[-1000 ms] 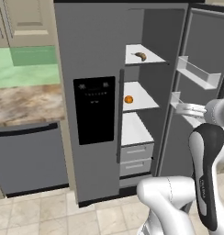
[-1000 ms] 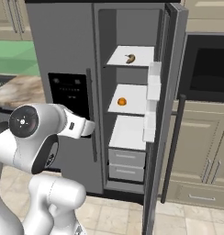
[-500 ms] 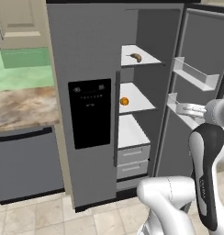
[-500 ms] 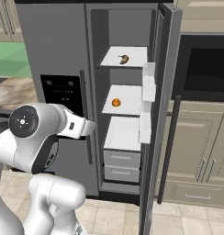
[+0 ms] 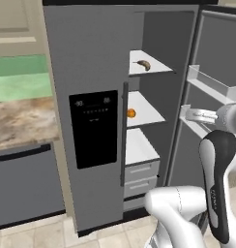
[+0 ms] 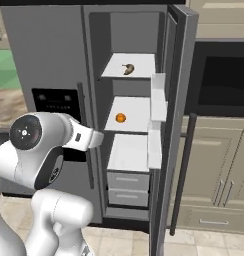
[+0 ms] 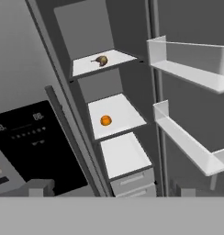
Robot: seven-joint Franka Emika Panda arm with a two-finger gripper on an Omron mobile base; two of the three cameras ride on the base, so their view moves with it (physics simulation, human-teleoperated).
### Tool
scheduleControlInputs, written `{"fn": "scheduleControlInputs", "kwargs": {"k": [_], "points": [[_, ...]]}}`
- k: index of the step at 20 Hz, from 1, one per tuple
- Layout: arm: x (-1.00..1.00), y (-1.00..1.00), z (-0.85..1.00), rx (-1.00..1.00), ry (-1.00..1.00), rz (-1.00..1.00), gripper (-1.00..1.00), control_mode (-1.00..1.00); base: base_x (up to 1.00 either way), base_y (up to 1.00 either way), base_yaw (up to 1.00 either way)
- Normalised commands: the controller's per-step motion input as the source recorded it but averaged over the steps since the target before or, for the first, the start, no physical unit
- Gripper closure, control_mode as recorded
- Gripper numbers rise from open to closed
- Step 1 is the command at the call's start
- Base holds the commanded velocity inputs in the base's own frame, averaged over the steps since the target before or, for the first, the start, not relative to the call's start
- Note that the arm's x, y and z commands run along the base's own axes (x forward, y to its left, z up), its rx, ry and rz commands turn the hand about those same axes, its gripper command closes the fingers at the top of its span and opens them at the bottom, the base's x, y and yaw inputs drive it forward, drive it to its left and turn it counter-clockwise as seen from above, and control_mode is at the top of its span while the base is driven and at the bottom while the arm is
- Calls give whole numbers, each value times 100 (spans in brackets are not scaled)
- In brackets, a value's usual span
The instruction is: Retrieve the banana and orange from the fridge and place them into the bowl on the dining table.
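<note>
The fridge [image 5: 91, 121] is standing tall and grey with its right-hand door swung wide, showing white shelves inside, while its shut left door is carrying a black dispenser panel [image 5: 93, 128] and a long dark vertical handle [image 5: 124, 133]. The banana [image 5: 143, 64] is lying on the top shelf [image 6: 129, 67], small, curved and yellow-brown with dark blotches and dark tips; in the hand view it is sitting toward 11 o'clock [image 7: 101, 60]. The orange [image 5: 131, 113] is resting on the shelf just below, a small round bright-orange ball, well apart from the banana and sitting near the front left part of that shelf; from the right base view it is showing near the centre [image 6: 120, 118], and in the hand view just left of centre [image 7: 105, 120]. Beneath it a bare white shelf is lying above two grey drawers [image 6: 127, 188]. White door bins [image 7: 187, 59] are lining the open door at 2 to 3 o'clock in the hand view. The gripper [image 5: 196, 115] is hovering at 3 o'clock in the left base view, outside the shelves, fingers spread wide and gripping nothing.
</note>
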Motion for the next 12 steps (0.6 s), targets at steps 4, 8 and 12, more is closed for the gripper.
{"fn": "scheduleControlInputs", "kwargs": {"k": [4,8,12], "points": [[0,0,0,0,0,0,-100,100,56,0,-8],[0,0,0,0,0,0,-100,100,55,0,-8],[0,0,0,0,0,0,-100,100,43,-1,-6]]}}
